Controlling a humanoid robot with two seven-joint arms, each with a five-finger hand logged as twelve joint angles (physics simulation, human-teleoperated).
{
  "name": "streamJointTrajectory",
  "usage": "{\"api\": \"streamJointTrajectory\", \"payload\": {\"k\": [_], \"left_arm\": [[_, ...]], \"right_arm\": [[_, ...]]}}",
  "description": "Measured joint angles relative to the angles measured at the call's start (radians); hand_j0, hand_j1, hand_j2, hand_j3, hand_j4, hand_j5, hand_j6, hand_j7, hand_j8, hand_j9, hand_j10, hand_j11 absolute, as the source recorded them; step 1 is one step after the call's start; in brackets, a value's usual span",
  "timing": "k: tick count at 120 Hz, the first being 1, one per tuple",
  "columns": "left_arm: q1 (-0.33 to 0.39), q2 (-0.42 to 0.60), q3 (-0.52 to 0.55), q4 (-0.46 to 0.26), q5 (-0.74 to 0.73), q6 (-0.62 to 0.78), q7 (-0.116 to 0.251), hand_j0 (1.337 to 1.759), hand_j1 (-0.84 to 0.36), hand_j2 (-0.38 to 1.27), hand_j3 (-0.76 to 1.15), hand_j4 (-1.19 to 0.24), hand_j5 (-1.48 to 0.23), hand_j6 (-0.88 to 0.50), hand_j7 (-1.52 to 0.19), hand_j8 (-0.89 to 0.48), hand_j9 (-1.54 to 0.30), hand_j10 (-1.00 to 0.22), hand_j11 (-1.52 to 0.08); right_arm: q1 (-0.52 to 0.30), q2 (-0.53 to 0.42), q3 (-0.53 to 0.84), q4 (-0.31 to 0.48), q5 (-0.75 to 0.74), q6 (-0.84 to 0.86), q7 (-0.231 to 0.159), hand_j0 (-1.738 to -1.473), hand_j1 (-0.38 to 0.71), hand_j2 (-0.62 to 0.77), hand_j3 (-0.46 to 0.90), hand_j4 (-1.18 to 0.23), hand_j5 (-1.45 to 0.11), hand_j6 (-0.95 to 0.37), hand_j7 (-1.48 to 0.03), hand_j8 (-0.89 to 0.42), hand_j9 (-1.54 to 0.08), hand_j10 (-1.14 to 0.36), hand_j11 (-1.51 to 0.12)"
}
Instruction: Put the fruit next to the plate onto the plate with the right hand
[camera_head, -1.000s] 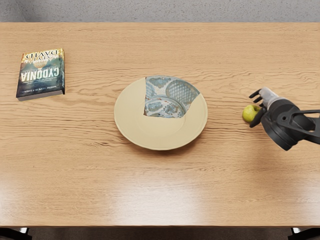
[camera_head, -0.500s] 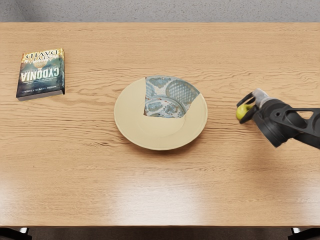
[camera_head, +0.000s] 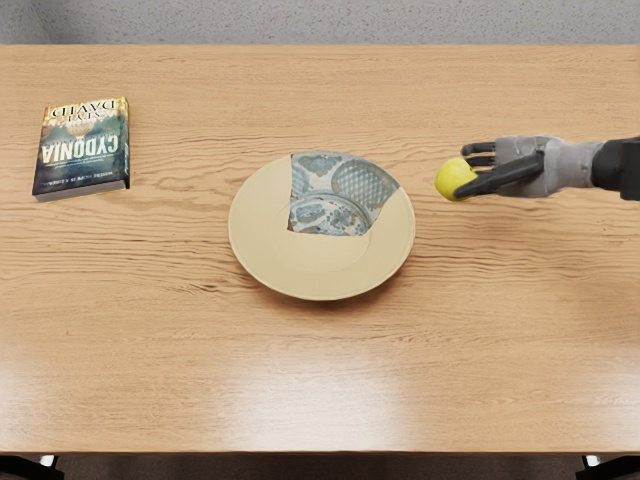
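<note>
Reaching in from the right edge of the head view, the right hand (camera_head: 512, 163) is stretching out flat and level, its grey back facing up and its forearm running off the picture behind it. It is gripping the fruit (camera_head: 453, 178), a small round yellow-green one, at its very tip. The dark fingers (camera_head: 480, 150) are lying along the far side of the fruit and the thumb (camera_head: 500, 178) is pressing along its near side, so the fruit is sitting pinched between them and sticking out past the fingertips. Whether the fruit is touching the wood or hanging above it cannot be told from this view.

Just beyond the fruit, in the direction the fingers are pointing, the plate (camera_head: 300, 268) is lying flat on the tabletop (camera_head: 320, 380). The fruit is showing near the plate's closest rim but apart from it, with a strip of bare wood between them, so it is not on the plate. The plate is round and cream-coloured, with a blue-grey patterned patch showing over its far part.

Well past the plate, far from the hand and slightly farther back on the tabletop, a book (camera_head: 82, 147) is lying flat with its cover up and its title reading upside down. The tabletop is spreading out in light wood grain all around the hand, the plate and the book.
</note>
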Motion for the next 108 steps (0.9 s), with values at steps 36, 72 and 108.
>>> {"api": "streamJointTrajectory", "payload": {"k": [36, 72, 108], "left_arm": [[0.000, 0.000, 0.000, 0.000, 0.000, 0.000, 0.000, 1.658, 0.34, 0.00, 0.00, -0.01, -0.01, -0.01, -0.01, -0.01, -0.01, -0.01, -0.01], [0.000, 0.000, 0.001, 0.000, 0.000, 0.000, 0.000, 1.658, 0.34, 0.00, 0.00, -0.01, -0.01, -0.01, -0.01, -0.01, -0.01, -0.01, -0.01], [0.000, 0.000, 0.000, -0.002, 0.000, 0.000, 0.000, 1.658, 0.34, 0.00, 0.00, -0.01, -0.01, -0.01, -0.01, -0.01, -0.01, -0.01, -0.01]], "right_arm": [[0.068, 0.265, 0.014, -0.084, -0.026, 0.104, 0.000, -1.658, 0.21, 0.25, 0.00, -0.81, -1.26, -0.38, -1.13, -0.33, -1.27, -0.60, -1.28], [0.080, 0.347, 0.012, -0.150, -0.084, 0.103, 0.000, -1.657, 0.00, 0.11, 0.00, -0.46, -0.68, -0.26, -0.63, -0.23, -0.68, -0.28, -0.68], [0.034, -0.019, 0.020, -0.059, -0.055, 0.101, 0.000, -1.658, -0.27, 0.03, 0.00, -0.11, -0.16, -0.06, -0.15, -0.06, -0.16, -0.06, -0.16]]}}
